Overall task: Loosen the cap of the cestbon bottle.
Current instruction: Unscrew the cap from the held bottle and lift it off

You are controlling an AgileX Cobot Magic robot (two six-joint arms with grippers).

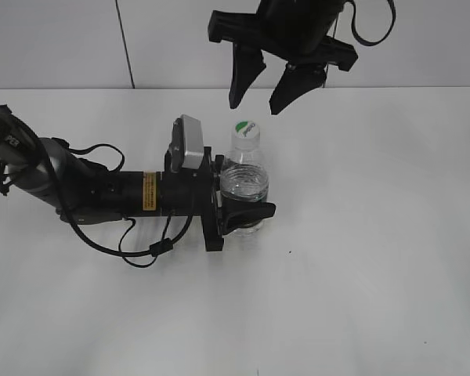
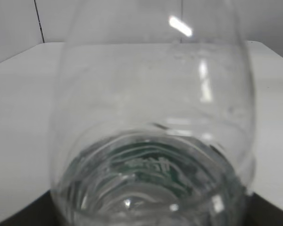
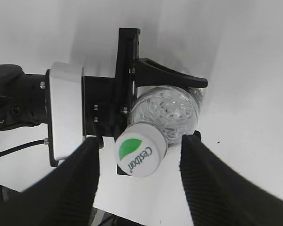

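Note:
The cestbon bottle (image 1: 245, 184) stands upright on the white table, clear, part filled with water. Its white cap (image 1: 246, 131) with a green leaf mark sits on top. My left gripper (image 1: 247, 210) reaches in from the left and is shut on the bottle's lower body. In the left wrist view the bottle (image 2: 151, 122) fills the frame and the green label shows through it. My right gripper (image 1: 256, 102) hangs open above the cap, not touching it. In the right wrist view the cap (image 3: 140, 149) lies between the two open fingers of my right gripper (image 3: 139, 162).
The white table (image 1: 360, 258) stretches all round the bottle. The left arm and its cables (image 1: 86, 192) lie across the table's left side. A white wall (image 1: 63, 39) closes the back.

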